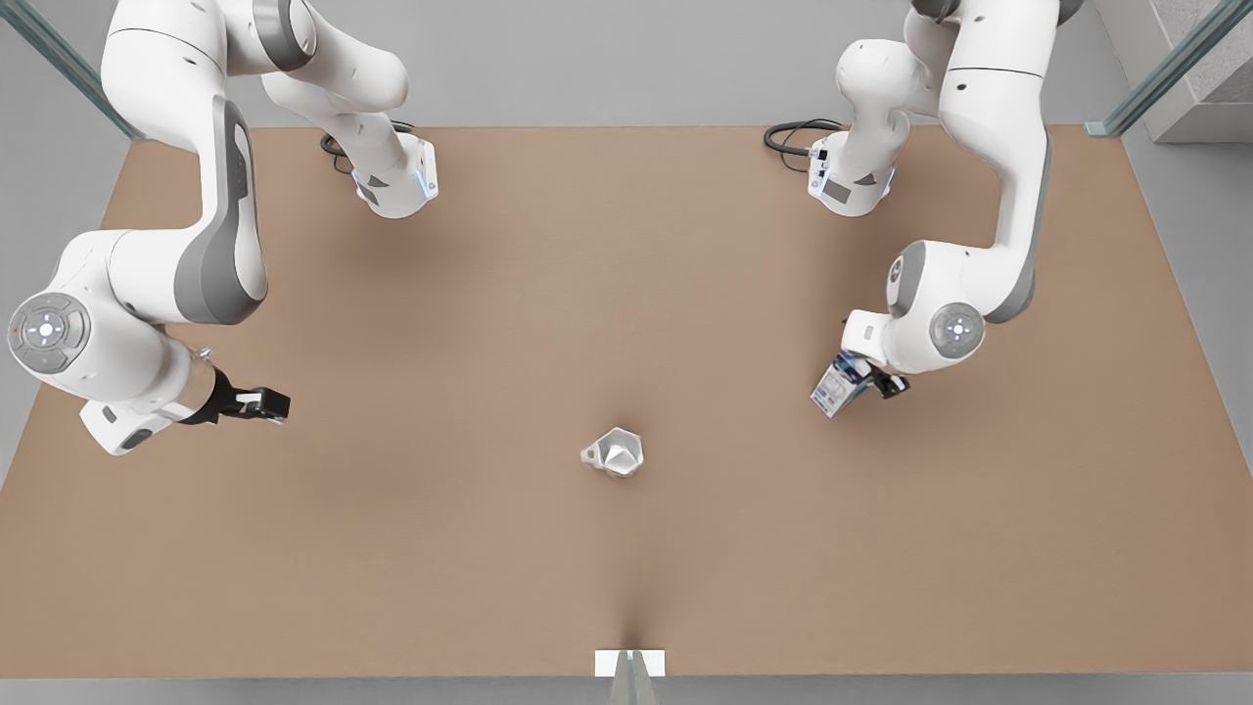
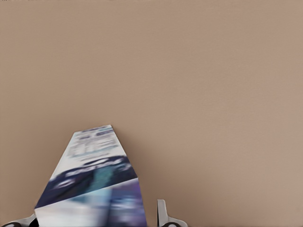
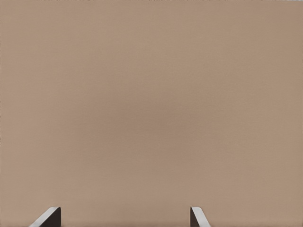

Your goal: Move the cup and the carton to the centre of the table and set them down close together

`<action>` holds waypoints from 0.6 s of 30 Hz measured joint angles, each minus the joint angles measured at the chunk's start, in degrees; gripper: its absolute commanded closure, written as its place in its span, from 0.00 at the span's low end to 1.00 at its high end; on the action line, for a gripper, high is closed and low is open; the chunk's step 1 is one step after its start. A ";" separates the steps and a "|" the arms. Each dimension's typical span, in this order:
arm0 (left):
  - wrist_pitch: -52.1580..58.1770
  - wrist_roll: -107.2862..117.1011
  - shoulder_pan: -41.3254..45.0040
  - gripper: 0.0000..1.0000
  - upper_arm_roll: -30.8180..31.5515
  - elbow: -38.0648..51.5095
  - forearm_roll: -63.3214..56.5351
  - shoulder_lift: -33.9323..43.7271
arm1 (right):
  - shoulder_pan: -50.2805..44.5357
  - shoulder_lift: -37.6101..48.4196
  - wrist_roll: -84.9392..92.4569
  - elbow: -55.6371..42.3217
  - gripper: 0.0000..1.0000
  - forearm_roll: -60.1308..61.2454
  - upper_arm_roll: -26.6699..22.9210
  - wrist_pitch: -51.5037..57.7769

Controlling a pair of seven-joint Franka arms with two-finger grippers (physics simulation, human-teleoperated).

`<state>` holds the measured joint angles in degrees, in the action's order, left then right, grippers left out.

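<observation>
Your left gripper (image 1: 861,384) sits at about 3 o'clock of the table (image 1: 626,294) in the front view, its fingers (image 2: 162,215) closed on the carton (image 1: 840,385), which hangs tilted in the grasp above the brown surface. In the left wrist view the carton (image 2: 92,184) fills the space between the fingers. Your right gripper (image 1: 266,402) waits at about 9 o'clock, fingers (image 3: 49,217) spread wide with nothing between them. The cup (image 1: 615,452) stands on the table near the centre, slightly toward 6 o'clock, well apart from the carton.
</observation>
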<state>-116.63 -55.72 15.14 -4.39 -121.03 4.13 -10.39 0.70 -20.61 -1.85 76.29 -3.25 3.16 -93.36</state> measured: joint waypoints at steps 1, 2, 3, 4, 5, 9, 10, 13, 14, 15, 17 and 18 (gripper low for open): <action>0.08 0.00 -0.04 0.59 0.00 0.00 -0.01 0.07 | 0.00 0.04 0.00 0.00 0.00 0.00 0.00 0.02; 0.20 0.01 -0.04 0.60 -0.08 0.05 -0.07 0.03 | 0.00 0.04 0.00 0.00 0.00 0.00 0.00 0.02; 0.02 0.16 -0.02 0.60 -0.06 -0.01 -0.71 0.06 | 0.00 0.04 0.00 0.00 0.00 0.00 0.00 0.02; -0.40 0.47 0.14 0.60 0.01 0.01 -2.95 0.04 | 0.00 -0.01 0.00 0.00 0.00 0.00 0.00 0.02; -0.74 0.77 0.25 0.59 0.06 -0.07 -6.47 0.06 | 0.00 -0.03 0.00 0.00 0.00 0.00 0.00 0.02; 1.00 0.43 0.03 0.56 -0.04 0.65 -11.66 0.34 | 0.00 0.04 0.00 -0.08 0.00 0.09 0.00 0.02; 2.29 0.51 -0.12 0.56 -0.07 0.90 -9.75 0.66 | 0.10 0.04 0.00 -0.09 0.00 0.07 0.00 0.02; 5.39 2.99 -0.07 0.58 0.23 2.92 -5.10 1.23 | 0.09 0.04 0.00 -0.09 0.00 0.01 0.00 0.02; 6.14 3.85 -0.13 0.58 0.49 3.37 -4.13 1.34 | -0.01 0.13 -0.05 -0.09 0.00 0.08 0.00 0.10; 7.06 4.20 0.00 0.58 0.93 4.13 -3.39 1.39 | 0.00 0.13 -0.09 -0.17 0.00 0.09 0.00 0.10; 9.99 6.49 -0.20 0.57 2.08 6.95 -2.41 1.61 | 0.00 0.04 -0.05 -0.52 0.00 0.09 0.00 0.11; 11.06 7.39 0.12 0.57 2.62 8.67 -2.12 1.53 | 0.02 0.04 0.00 -0.52 0.00 0.09 0.00 0.02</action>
<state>-105.57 -48.33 15.27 -1.78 -112.36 2.00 -8.86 0.72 -20.57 -1.85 75.77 -3.16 3.17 -93.33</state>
